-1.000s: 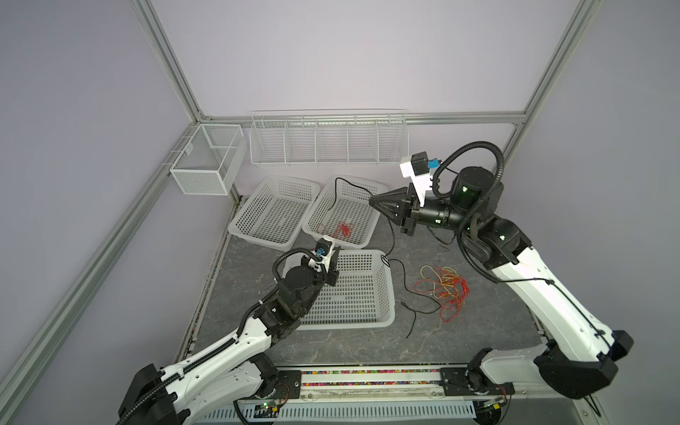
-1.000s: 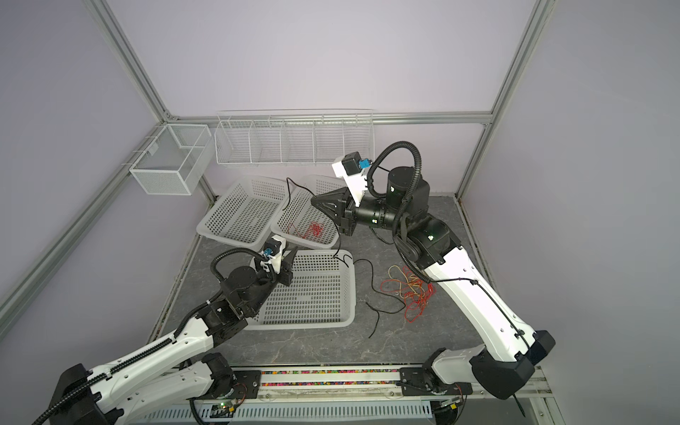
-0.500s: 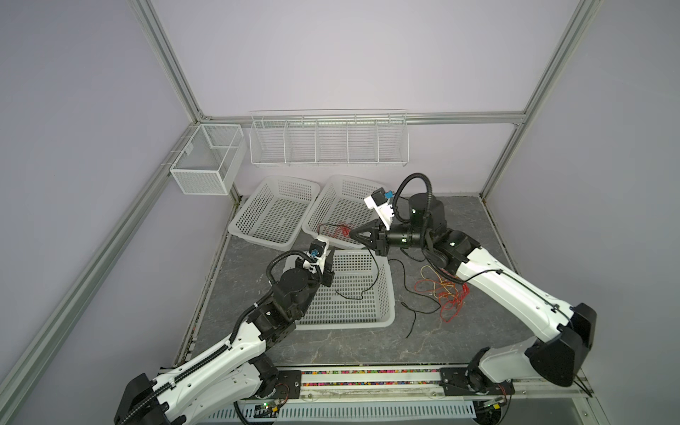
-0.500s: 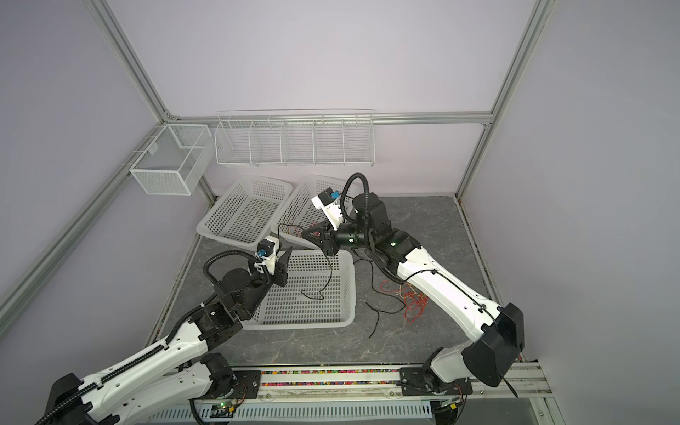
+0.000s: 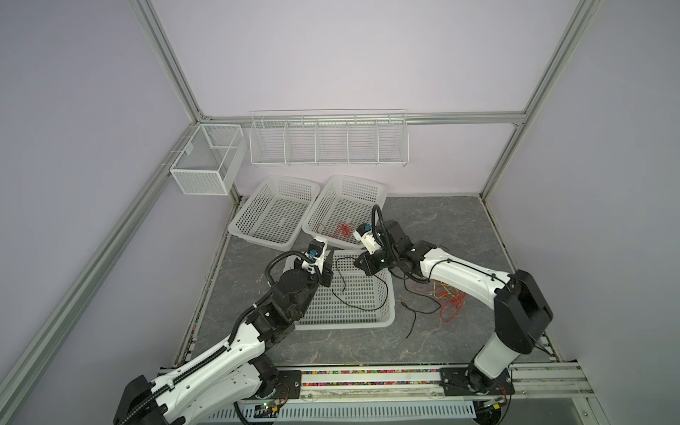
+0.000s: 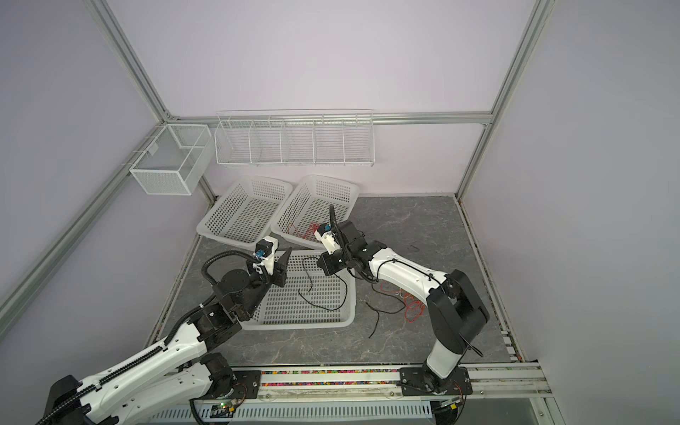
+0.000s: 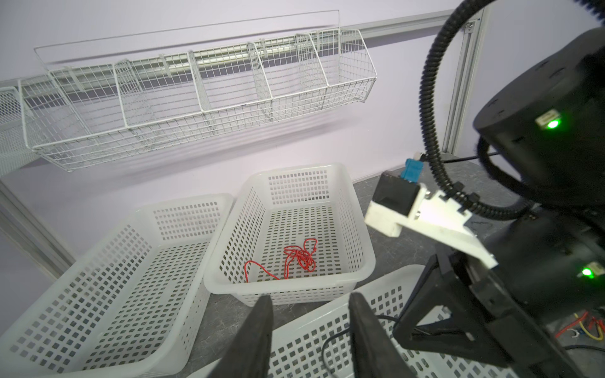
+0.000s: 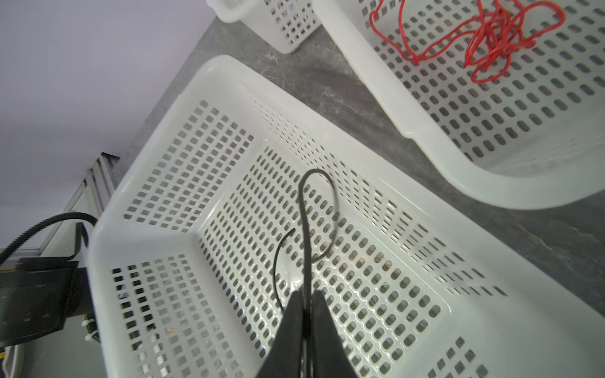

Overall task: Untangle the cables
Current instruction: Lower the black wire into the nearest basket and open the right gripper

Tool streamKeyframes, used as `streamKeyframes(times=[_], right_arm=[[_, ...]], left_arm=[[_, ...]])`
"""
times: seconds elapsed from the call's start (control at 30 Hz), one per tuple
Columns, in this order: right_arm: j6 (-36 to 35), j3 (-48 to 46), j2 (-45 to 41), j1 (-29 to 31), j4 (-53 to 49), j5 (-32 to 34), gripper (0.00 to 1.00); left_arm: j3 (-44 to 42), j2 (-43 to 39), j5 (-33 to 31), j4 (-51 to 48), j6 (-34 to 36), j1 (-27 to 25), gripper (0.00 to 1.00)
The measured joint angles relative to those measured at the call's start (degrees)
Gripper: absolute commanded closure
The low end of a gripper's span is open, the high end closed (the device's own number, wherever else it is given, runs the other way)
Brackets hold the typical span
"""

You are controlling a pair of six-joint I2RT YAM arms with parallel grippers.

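Right gripper, now lowered, pinches black cable over front basket; left gripper stands parted, empty.

Grey tabletop: three white baskets; red-yellow cables tangled, black one seemingly among them.

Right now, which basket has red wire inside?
The back-right white plastic basket holds tangled red wire. Its left neighbour looks empty; the front basket holds black wire.

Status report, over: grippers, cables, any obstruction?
Right gripper shut on black cable over the front basket. Left gripper open, empty. Red-yellow tangle on the table, one red cable in back basket. Nothing blocking.
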Motion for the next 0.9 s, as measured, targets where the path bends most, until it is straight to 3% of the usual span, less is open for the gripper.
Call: streamKeyframes(times=[0.1, 0.23, 0.47, 0.9], right_arm=[[0.3, 0.1, 1.9, 0.8, -0.3, 2.6, 0.79], [0.6, 0.1, 1.5, 1.0, -0.8, 7.4, 0.58], [-0.5, -0.9, -4.3, 1.0, -1.3, 13.6, 0.36], [0.7, -10.6, -21.8, -2.1, -5.0, 23.8, 0.27]], left_arm=[[0.0, 3.0, 0.9, 0.5, -1.2, 0.1, 0.59], [0.7, 7.4, 2.3, 0.9, -3.6, 0.5, 0.59], [2.6, 13.3, 4.7, 2.1, -6.9, 1.2, 0.58], [5.7, 16.7, 10.9, 1.9, -9.7, 2.1, 0.53]])
